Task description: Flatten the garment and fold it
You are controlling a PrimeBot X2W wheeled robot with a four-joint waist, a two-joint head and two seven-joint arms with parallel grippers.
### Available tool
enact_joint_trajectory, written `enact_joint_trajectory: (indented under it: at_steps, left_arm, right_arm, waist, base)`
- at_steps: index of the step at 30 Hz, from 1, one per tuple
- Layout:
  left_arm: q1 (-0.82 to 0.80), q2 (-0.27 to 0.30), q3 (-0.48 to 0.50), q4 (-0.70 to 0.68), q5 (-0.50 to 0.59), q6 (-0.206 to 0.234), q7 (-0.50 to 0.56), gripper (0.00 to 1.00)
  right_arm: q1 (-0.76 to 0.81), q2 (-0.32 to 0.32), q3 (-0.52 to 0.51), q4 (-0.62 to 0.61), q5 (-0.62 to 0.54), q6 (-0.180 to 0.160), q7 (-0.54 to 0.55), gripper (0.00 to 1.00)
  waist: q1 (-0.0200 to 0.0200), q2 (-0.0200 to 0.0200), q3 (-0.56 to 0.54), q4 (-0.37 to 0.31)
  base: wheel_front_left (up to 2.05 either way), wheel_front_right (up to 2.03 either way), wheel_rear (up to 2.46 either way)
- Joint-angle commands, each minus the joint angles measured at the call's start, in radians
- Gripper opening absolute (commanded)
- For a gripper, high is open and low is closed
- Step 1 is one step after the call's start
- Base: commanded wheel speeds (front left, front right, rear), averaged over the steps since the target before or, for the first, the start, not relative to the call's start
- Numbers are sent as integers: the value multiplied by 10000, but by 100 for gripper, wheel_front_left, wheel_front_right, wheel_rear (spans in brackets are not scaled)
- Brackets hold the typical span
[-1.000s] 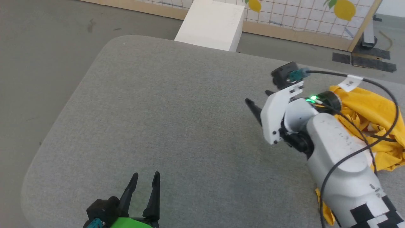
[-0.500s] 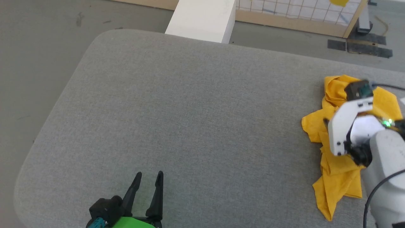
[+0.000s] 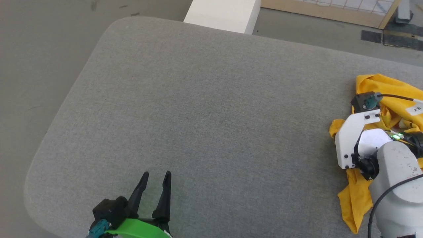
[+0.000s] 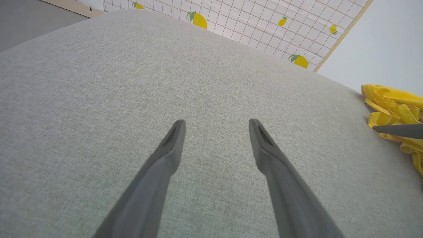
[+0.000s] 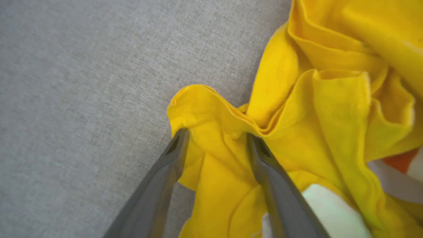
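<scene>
- Lying in a crumpled heap near the right edge of a grey, fabric-covered table (image 3: 198,99) is the mustard-yellow garment (image 3: 390,89).
- The right arm's white wrist (image 3: 350,138) leans over the heap's left side.
- In the right wrist view, the right end effector (image 5: 216,132) has its two dark fingers set apart. They straddle a raised fold of the garment (image 5: 330,115), and the cloth between them is not pinched.
- A white patch (image 5: 324,205) shows on the fabric just beside the right finger.
- The left end effector (image 3: 157,173) hovers at the table's near edge, well apart from the garment. Its fingers are spread wide over bare grey cloth.
- A white box (image 3: 224,13) stands beyond the table's far edge.
</scene>
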Motion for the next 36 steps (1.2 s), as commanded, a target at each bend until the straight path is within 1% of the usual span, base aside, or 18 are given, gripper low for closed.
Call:
enact_joint_trajectory:
  at_steps: [1, 3, 5, 9, 14, 18, 21, 22, 24, 26, 27, 28, 29, 30, 33, 36]
  left_arm:
    - [-179, 14, 9, 37, -63, -32, -38, 100]
    - [-166, 1, 43, 71, -74, -35, -38, 100]
    - [-109, -11, 84, 114, -63, -35, -38, 100]
    - [34, -53, 128, 122, -33, -33, -38, 100]
    - [143, -112, 11, 123, 18, -28, -38, 100]
    - [251, -134, -42, 135, -13, -16, -38, 100]
    - [316, -131, -69, 198, -30, 14, -32, 100]
    - [332, -131, -70, 213, -46, 28, -30, 100]
    - [366, -129, -70, 229, -83, 50, -22, 100]
    - [425, -99, -66, 248, -90, 80, -12, 100]
    - [455, -87, -73, 253, -92, 89, -7, 100]
    - [495, -72, -81, 254, -93, 96, -5, 100]
    - [522, -66, -87, 253, -95, 109, -4, 100]
    - [557, -61, -88, 251, -98, 135, 0, 100]
    - [689, -38, -61, 214, -122, 206, 6, 100]
    - [772, -15, -74, 120, -129, 244, 17, 100]
  right_arm:
    - [129, 65, -96, 236, -128, -17, 158, 0]
    - [10, 159, -142, 152, -138, -17, 108, 0]
    - [-122, 161, 84, -16, -66, -17, -10, 0]
    - [-397, 242, 963, -555, 482, -17, -247, 0]
    - [-566, 583, 3303, -1462, 2049, -17, -352, 0]
    - [-228, 907, 5305, -1770, 3546, -17, -594, 0]
    - [233, 1007, 6505, -1616, 4778, -17, -842, 0]
    - [398, 1014, 7082, -1636, 5389, -17, -987, 0]
    - [603, 1019, 7974, -1536, 6231, -17, -1246, 0]
    - [735, 1021, 8537, -1189, 6802, -17, -1448, 0]
    - [748, 1021, 8685, -948, 6907, -17, -1501, 2]
    - [712, 1022, 8882, -718, 6971, -17, -1598, 47]
    - [675, 1022, 8925, -566, 7038, -17, -1769, 76]
    - [616, 1022, 8900, -379, 7121, -17, -1990, 100]
    - [339, 1023, 8725, -120, 7201, -17, -2537, 100]
    - [49, 1023, 8162, -114, 7206, -17, -3071, 100]
  waist:
    - [0, 0, 11, 41]
    - [0, 0, -71, 10]
    - [0, 0, -222, -43]
    - [0, 0, -587, -177]
    - [0, 0, -929, -224]
    - [0, 0, -1056, -42]
    - [0, 0, -1127, 231]
    - [0, 0, -1152, 350]
    - [0, 0, -1198, 548]
    - [0, 0, -1249, 677]
    - [0, 0, -1279, 720]
    - [0, 0, -1311, 750]
    - [0, 0, -1340, 761]
    - [0, 0, -1382, 749]
    - [0, 0, -1504, 555]
    - [0, 0, -1601, 223]
  base:
    - [0, 0, 0]
    - [0, 0, 0]
    - [0, 0, 0]
    - [0, 0, 0]
    - [0, 0, 0]
    - [0, 0, 0]
    - [0, 0, 0]
    - [0, 0, 0]
    - [0, 0, 0]
    - [0, 0, 0]
    - [0, 0, 0]
    - [0, 0, 0]
    - [0, 0, 0]
    - [0, 0, 0]
    - [0, 0, 0]
    - [0, 0, 0]
